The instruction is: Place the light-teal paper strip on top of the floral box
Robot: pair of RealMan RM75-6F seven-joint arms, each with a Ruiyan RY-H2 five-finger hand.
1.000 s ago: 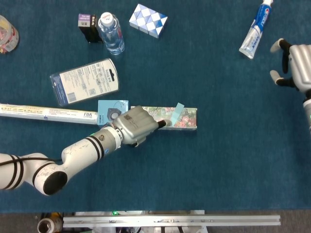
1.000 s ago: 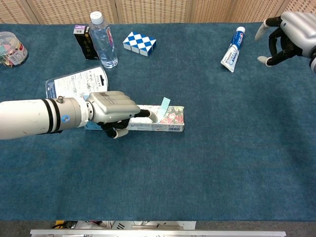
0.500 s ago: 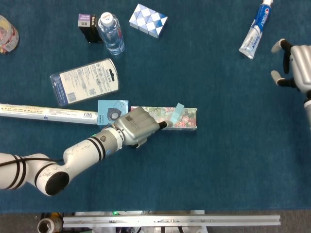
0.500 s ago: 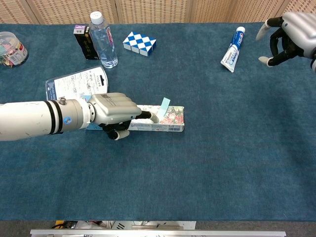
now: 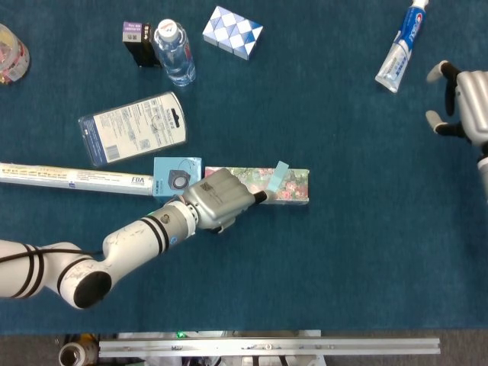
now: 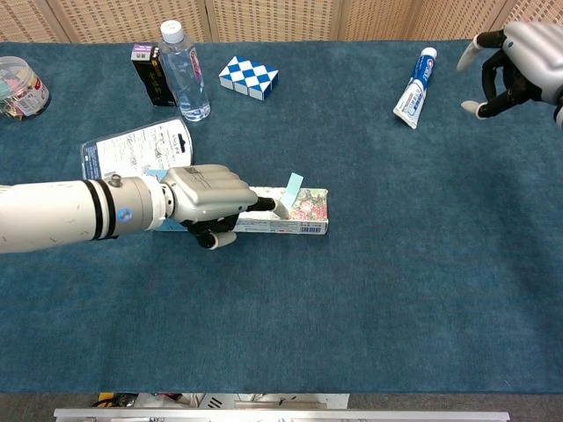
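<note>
Left hand (image 5: 219,200) sits mid-frame, metal fingers curled over the long floral box (image 5: 288,186), one fingertip touching the thin teal strip (image 5: 277,178). The strip lies across the box top, one end sticking up. Can't tell if it's pinched. Right hand (image 5: 460,107), far right edge, fingers spread, holding nothing.
</note>
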